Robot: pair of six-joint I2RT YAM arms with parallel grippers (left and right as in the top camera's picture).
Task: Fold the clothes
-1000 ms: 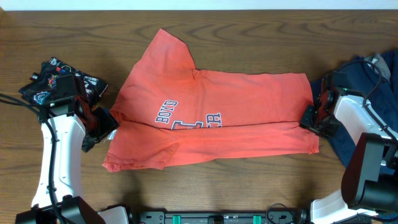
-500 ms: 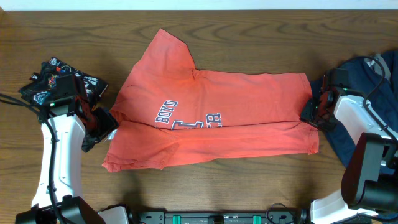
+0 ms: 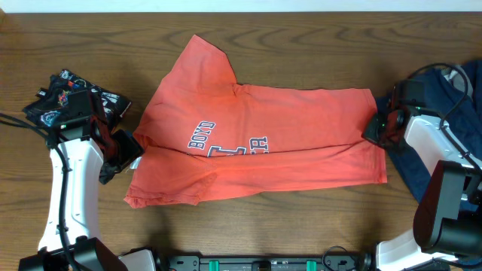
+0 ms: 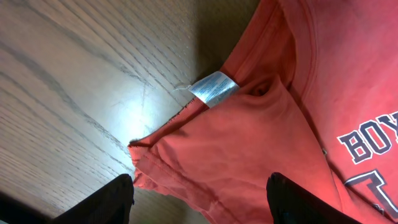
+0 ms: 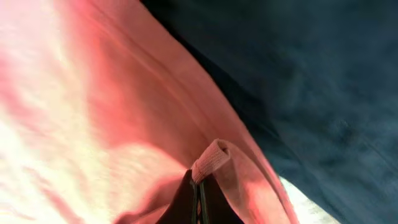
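Observation:
An orange-red T-shirt (image 3: pixel 256 135) with white-and-navy lettering lies partly folded across the middle of the table. My left gripper (image 3: pixel 124 154) is open at the shirt's left edge; in the left wrist view its fingers (image 4: pixel 199 205) straddle the collar edge, near the silver neck tag (image 4: pixel 213 88). My right gripper (image 3: pixel 375 134) is shut on the shirt's right hem; the right wrist view shows the pinched fold of fabric (image 5: pixel 208 158) between the jaws (image 5: pixel 198 193). A navy garment (image 3: pixel 437 98) lies at the right under my right arm. A black printed garment (image 3: pixel 64 94) lies at the far left.
The wooden table (image 3: pixel 301 38) extends behind the shirt to its far edge. The navy garment (image 5: pixel 311 74) lies close beside the shirt's hem. The arm bases stand at the front edge.
My right gripper has moved slightly up along the shirt's right edge and closed on the hem. The left arm has not moved.

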